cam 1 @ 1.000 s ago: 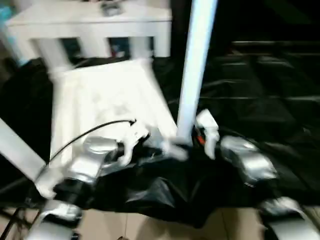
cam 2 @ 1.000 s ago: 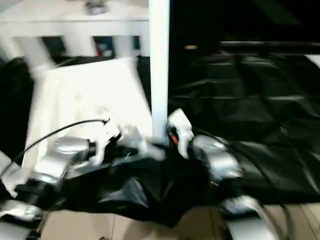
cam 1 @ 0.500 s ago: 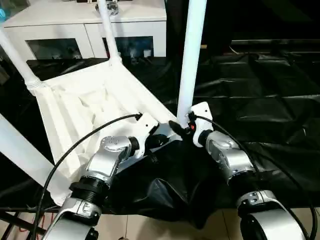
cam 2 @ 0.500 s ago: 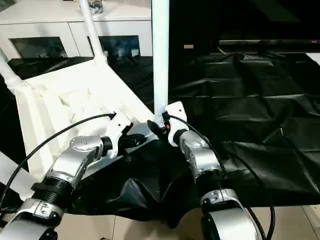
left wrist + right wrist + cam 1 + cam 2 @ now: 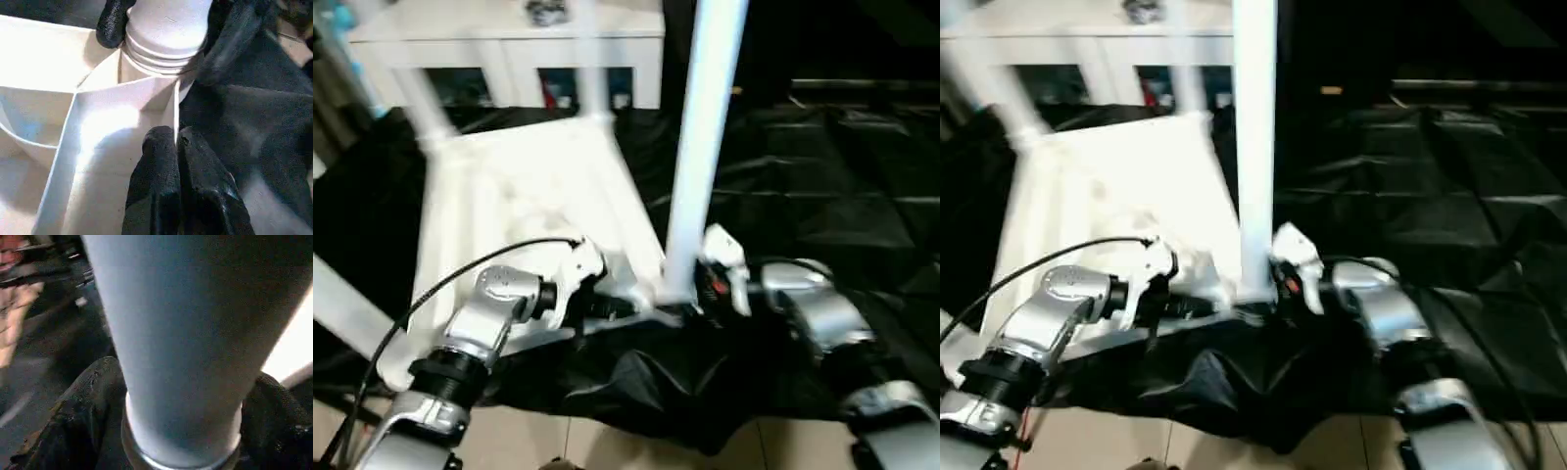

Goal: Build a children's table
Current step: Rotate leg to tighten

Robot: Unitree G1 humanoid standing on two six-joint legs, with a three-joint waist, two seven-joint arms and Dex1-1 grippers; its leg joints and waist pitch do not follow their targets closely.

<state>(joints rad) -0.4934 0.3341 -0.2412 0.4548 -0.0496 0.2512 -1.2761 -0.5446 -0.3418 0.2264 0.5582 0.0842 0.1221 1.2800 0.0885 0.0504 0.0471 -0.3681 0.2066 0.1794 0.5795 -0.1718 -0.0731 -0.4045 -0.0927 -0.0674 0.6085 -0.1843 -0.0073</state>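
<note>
The children's table top (image 5: pixel 514 191) lies upside down on the black-draped work table, its white legs pointing up. The near right leg (image 5: pixel 700 147) stands upright in its corner socket (image 5: pixel 164 49). My right gripper (image 5: pixel 685 299) is open, with one black finger (image 5: pixel 90 399) on each side of the leg's base. My left gripper (image 5: pixel 177 139) is shut on a thin white rib of the top, just beside that socket, and shows under the silver forearm as the left gripper (image 5: pixel 607 305). Two far legs (image 5: pixel 423 108) are blurred. Another leg (image 5: pixel 347 313) stands at the near left.
A white cabinet (image 5: pixel 509 44) with glass doors stands behind the work table. Black drape (image 5: pixel 822 176) covers the table to the right and hangs in folds over the front edge (image 5: pixel 646 392). A black cable (image 5: pixel 460 279) loops over my left forearm.
The whole picture has swung, so the camera has moved. My right forearm now comes in more from the right than half a second ago. The left gripper keeps its hold on the rib.
</note>
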